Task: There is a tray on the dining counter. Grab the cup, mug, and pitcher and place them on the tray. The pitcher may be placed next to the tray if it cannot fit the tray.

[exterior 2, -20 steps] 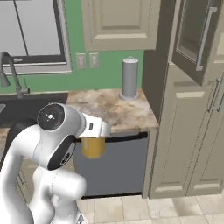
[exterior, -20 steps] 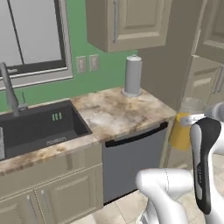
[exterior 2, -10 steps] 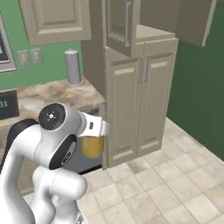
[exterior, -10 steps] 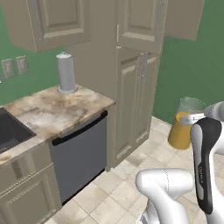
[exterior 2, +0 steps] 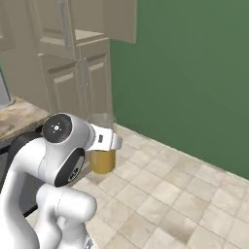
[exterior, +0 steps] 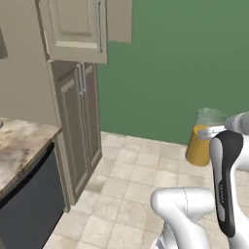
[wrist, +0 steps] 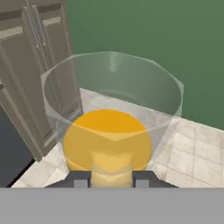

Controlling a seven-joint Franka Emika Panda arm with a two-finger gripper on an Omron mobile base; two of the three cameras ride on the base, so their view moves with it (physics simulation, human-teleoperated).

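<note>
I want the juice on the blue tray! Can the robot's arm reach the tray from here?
Probably not yet. The jaws are shut on the pitcher, held up over the tiled floor, facing a green wall and tall cupboards. No tray is nearby, so the base likely must drive on first.

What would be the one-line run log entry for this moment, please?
phase: carrying | gripper: shut on pitcher | pitcher: upright, held above the tiled floor | surroundings: green wall, tall cabinets | tray: not reached yet

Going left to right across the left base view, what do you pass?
Marbled countertop edge → tall beige cabinet doors → bare green wall → pitcher, its lower part yellow-orange, held up at the gripper above the tiled floor.
</note>
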